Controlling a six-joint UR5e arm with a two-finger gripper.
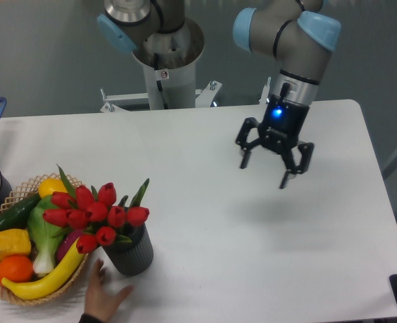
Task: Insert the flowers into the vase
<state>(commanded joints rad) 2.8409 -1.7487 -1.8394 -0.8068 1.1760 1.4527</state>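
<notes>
Right of the vase [129,252] the tabletop [252,235] is wide open, all the way out to where the claw [274,168] hangs spread. Its left side's jammed by the wicker basket [23,296], and a person's hand [104,301] sits right at its base in front.

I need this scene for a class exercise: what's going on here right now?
The flowers already stand in the vase, next to a wicker basket of fruit and vegetables. The robot's hand hangs open and empty above the table, well off to the right of the vase. A person's hand reaches in from the bottom edge beside the vase.
</notes>
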